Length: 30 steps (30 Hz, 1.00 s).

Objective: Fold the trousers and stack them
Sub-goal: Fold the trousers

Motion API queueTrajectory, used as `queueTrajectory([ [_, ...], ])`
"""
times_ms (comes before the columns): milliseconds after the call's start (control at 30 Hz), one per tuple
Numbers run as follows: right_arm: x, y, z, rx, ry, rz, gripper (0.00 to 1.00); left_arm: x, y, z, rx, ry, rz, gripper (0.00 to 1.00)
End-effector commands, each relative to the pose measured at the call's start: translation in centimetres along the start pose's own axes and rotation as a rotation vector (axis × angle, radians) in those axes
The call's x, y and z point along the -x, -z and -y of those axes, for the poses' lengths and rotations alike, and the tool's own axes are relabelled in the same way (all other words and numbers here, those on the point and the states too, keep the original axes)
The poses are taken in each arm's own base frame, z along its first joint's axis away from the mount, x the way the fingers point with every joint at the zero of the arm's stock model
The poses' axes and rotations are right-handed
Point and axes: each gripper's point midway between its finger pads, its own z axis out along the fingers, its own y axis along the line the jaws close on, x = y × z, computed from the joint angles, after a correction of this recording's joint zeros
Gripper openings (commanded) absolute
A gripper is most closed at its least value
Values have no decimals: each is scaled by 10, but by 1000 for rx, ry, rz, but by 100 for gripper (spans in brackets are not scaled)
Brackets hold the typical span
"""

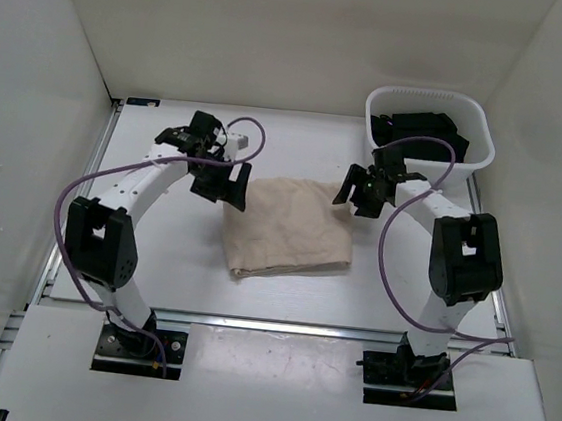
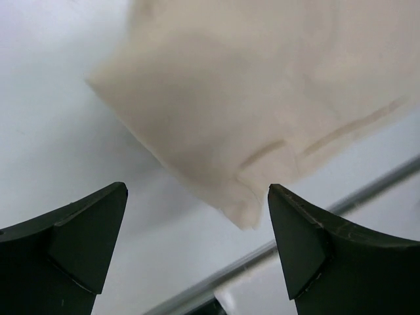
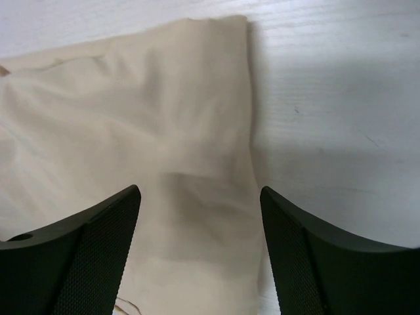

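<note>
The beige trousers (image 1: 287, 228) lie folded into a rough rectangle in the middle of the table. My left gripper (image 1: 221, 185) hovers at their far left corner, open, with nothing between its fingers. In the left wrist view the trousers (image 2: 262, 105) fill the upper part, one corner hanging toward the gap of the left gripper (image 2: 197, 197). My right gripper (image 1: 355, 193) stands at the far right corner, open and empty. Through the right wrist view the trousers (image 3: 131, 131) spread below the right gripper (image 3: 200, 197), their right edge running between the fingers.
A white tub (image 1: 429, 129) holding dark cloth stands at the back right, just beyond the right arm. A metal rail (image 1: 279, 324) runs along the table's near edge. White walls enclose the left, right and back sides.
</note>
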Motion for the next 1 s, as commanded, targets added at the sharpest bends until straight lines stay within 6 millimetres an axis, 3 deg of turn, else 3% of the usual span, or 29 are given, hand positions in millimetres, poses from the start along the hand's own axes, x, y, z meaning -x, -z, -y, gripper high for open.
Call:
queueTrajectory([
  [0,-1,28,14,-72,31,27,79,41,0,-45,104,40,95,100],
  [33,-6,33,13,-79,20,34,81,40,-16,-57,97,72,56,100],
  [133,-29,47,19,-64,-22,49,82,53,-27,-77,55,125,56,98],
  [233,-62,49,18,-22,-70,15,83,64,-41,-69,-63,141,52,94],
  [300,-75,46,13,23,-124,12,83,64,-54,-66,-68,131,28,82],
  [333,-95,43,22,27,-151,-12,85,67,-52,-65,-67,128,36,77],
  [467,-121,35,34,31,-232,-26,83,72,-69,-66,-81,119,28,51],
  [533,-125,28,34,50,-231,-36,77,78,-69,-65,-90,114,39,28],
  [567,-129,26,35,51,-234,-53,65,79,-72,-66,-90,116,36,19],
  [600,-134,22,39,35,-231,-75,55,76,-77,-71,-71,121,24,14],
  [667,-136,19,41,23,-227,-91,33,73,-81,-74,-59,125,13,14],
  [700,-131,19,39,31,-211,-80,17,73,-81,-76,-49,125,12,14],
  [733,-133,20,40,26,-213,-88,12,71,-85,-81,-29,130,1,14],
  [800,-133,20,43,19,-214,-90,6,78,-82,-87,-15,128,26,14],
  [867,-132,23,42,20,-213,-88,6,85,-82,-94,17,121,44,14],
  [900,-130,25,41,27,-202,-79,7,85,-82,-94,17,121,44,14],
  [967,-135,28,39,43,-191,-96,20,95,-77,-93,19,110,71,14],
])
